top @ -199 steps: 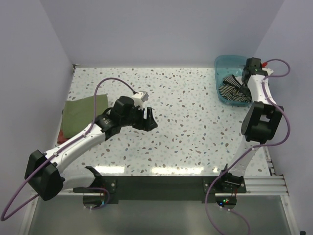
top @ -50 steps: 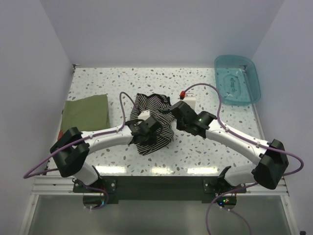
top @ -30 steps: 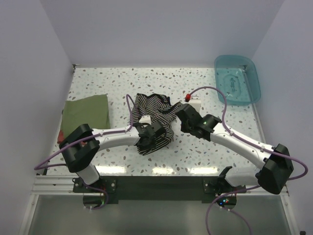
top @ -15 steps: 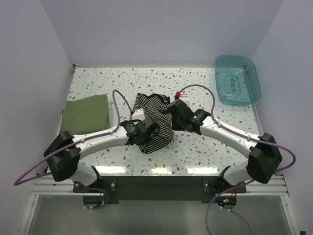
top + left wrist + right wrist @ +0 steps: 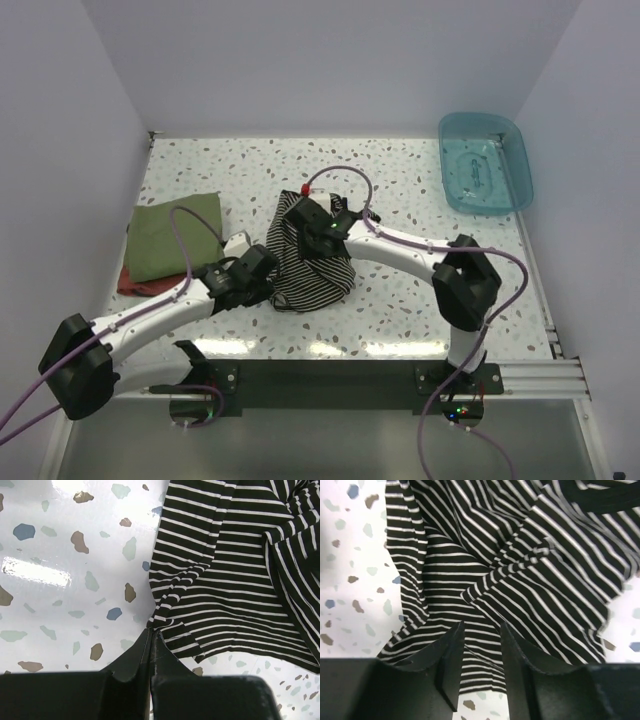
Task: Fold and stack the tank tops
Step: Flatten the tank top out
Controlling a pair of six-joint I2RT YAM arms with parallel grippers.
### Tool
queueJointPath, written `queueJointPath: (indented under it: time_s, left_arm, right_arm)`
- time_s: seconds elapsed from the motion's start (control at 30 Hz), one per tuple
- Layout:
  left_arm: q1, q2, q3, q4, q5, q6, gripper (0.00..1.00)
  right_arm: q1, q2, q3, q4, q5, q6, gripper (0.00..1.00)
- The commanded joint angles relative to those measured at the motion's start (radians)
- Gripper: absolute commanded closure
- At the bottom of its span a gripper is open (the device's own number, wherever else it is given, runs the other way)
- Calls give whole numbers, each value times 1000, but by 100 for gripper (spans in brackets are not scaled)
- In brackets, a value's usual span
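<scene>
The striped tank top (image 5: 318, 272) lies crumpled in the middle of the table. My left gripper (image 5: 271, 281) is at its left edge, and in the left wrist view that gripper (image 5: 151, 631) is shut on a corner of the striped tank top (image 5: 225, 570). From the right, my right gripper (image 5: 320, 238) hangs over the heap. In the right wrist view it (image 5: 481, 629) is open, with folds of the striped tank top (image 5: 485, 570) below it and nothing pinched. The olive-green tank top (image 5: 172, 238) lies folded at the left.
An empty teal tub (image 5: 487, 175) stands at the back right corner. A red-brown scrap (image 5: 128, 283) shows under the near edge of the olive-green top. Walls close in the table on the left, back and right.
My left gripper has shut on the striped top's edge and drawn back to the left. My right arm has swung left over the heap and its jaws have narrowed.
</scene>
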Motion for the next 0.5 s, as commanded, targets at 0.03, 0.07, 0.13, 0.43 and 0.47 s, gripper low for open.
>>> queueJointPath:
  time_s: [0.03,0.07,0.13,0.43,0.47]
  left_arm:
    - [13,-76,-33,37,7,9,100]
    - [11,-81,-39,37,8,11,100]
    - [15,-90,-51,39,16,12,100]
    - [16,-121,-69,50,20,28,100]
    - [16,-121,-68,50,21,29,100]
  right_arm:
    - [21,95,93,-14,36,42,55]
    - [24,109,105,-27,45,50,53]
    - [25,148,140,-47,66,64,50]
    - [25,196,139,-70,152,133,42]
    - [25,201,140,-70,164,141,41]
